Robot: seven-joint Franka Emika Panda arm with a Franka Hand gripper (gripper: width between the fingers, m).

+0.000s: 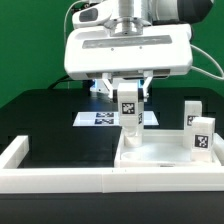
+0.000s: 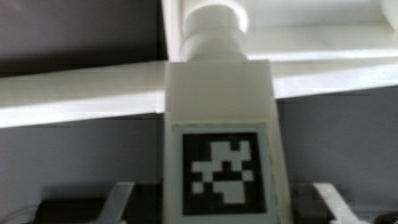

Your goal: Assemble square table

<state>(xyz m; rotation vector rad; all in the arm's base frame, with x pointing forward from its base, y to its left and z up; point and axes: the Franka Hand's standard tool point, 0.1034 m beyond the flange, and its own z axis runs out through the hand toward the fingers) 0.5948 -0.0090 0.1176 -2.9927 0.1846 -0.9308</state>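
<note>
1. Over the middle of the black worktop [image 1: 45, 120], the end effector [image 1: 128, 97] is clamped on a white tagged leg [image 1: 129, 115], holding it upright above the square tabletop slab [image 1: 160, 155].
2. In the wrist view the leg [image 2: 222, 110] runs straight away from the camera, its tag facing us and a finger [image 2: 121, 205] at either side; its far end looks to meet the slab [image 2: 107, 95], though I cannot tell whether it is seated.
3. By my reading, the step in hand is fitting this leg into a corner recess. Doing it well means keeping the leg vertical, lining its foot up squarely on the hole, and pressing or turning gently, not forcing it.
4. The grip should hold firm until the leg stands on its own; letting go early risks a topple.
5. Two more legs [image 1: 197, 130] stand on the slab's right side in the exterior view, well apart from the end effector.
6. The marker board [image 1: 105, 119] lies flat behind the held leg.
</note>
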